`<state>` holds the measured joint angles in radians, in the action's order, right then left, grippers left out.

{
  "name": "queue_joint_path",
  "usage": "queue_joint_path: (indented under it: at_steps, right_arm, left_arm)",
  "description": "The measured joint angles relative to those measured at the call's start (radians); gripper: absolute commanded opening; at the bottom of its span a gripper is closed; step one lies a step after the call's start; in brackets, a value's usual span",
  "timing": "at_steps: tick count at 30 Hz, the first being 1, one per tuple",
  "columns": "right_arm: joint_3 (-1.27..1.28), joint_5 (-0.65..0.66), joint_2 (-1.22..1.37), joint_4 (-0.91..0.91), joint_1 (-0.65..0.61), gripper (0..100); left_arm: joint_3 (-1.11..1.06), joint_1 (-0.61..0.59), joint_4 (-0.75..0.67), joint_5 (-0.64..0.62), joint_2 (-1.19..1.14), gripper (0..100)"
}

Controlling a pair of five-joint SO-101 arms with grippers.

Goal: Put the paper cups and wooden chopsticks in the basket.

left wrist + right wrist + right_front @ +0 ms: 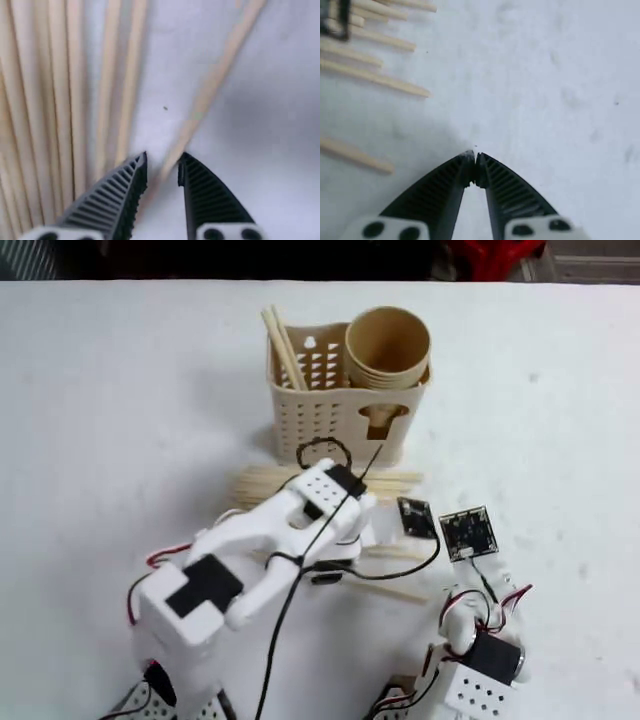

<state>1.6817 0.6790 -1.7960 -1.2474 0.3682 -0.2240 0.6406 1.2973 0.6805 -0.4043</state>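
Observation:
A cream slotted basket (335,420) stands at the table's far middle. It holds stacked paper cups (388,345) on one side and a few wooden chopsticks (283,345) on the other. Several more chopsticks (262,480) lie in a row in front of it. My left gripper (162,162) is low over them, slightly open, its fingertips either side of one slanted chopstick (220,75) lying apart from the row (55,100). My right gripper (474,162) is shut on nothing, over bare table beside the chopstick ends (375,77).
The left arm (270,550) covers the middle of the chopstick row. The right arm (480,650) sits at the near right with one small circuit board at its gripper. White table spreads wide to the left and right of the basket.

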Motion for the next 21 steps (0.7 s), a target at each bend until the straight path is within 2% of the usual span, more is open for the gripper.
queue_joint_path:
  at_steps: [2, 13, 21]
  right_arm:
    - [0.000, 0.000, 0.000, 0.000, 0.000, 1.8]
    - [0.000, 0.000, 0.000, 0.000, 0.000, 1.8]
    - [0.000, 0.000, 0.000, 0.000, 0.000, 1.8]
  left_arm:
    - [0.037, -0.003, 0.023, -0.025, -0.032, 2]
    - [0.058, 0.000, 0.044, -0.044, -0.043, 2]
    - [-0.051, -0.064, 0.049, -0.044, 0.163, 2]
